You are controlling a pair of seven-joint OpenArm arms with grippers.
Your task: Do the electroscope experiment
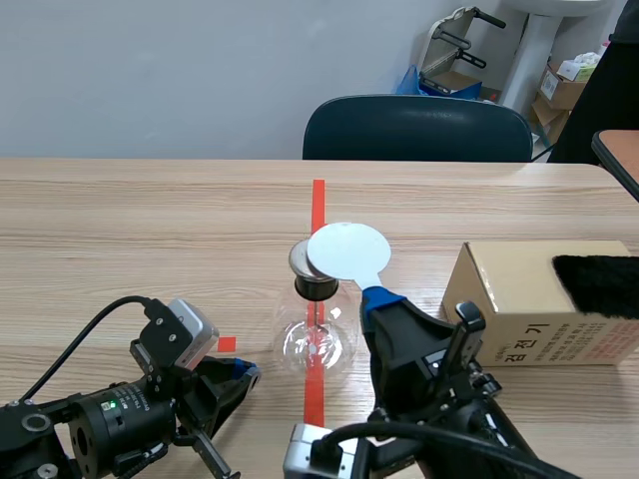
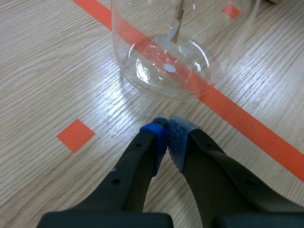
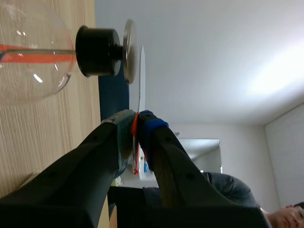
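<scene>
Scene view puts the glass flask [image 1: 318, 344] at the middle of the worktop [image 1: 120, 230], upright on the tape line, with a black stopper [image 1: 318, 287] and a metal cap [image 1: 303, 261] on top. The right claw [image 1: 377, 296] stands at the flask's 4 o'clock, clamped on the thin handle of a white disc [image 1: 347, 249]. The disc is held flat just above the cap, and the right wrist view shows a sliver of gap between them. The left claw [image 1: 243, 373] lies low at the flask's 8 o'clock, fingers pressed together on nothing, near the glass but apart from it.

Nothing steadies the flask, so a disc driven too far would likely strike the cap and shove or tip it. The grip is on a narrow handle, so the disc could twist or slip. A careless swing of the left claw toward 2 o'clock could nudge the glass.

Count:
- one flask, one stopper, one cap
- one white disc
- one cardboard box [image 1: 519, 309] at the flask's 3 o'clock
- one piece of black fur [image 1: 599, 284] on the box
- one chair [image 1: 417, 130] at 12 o'clock
- two claws
</scene>
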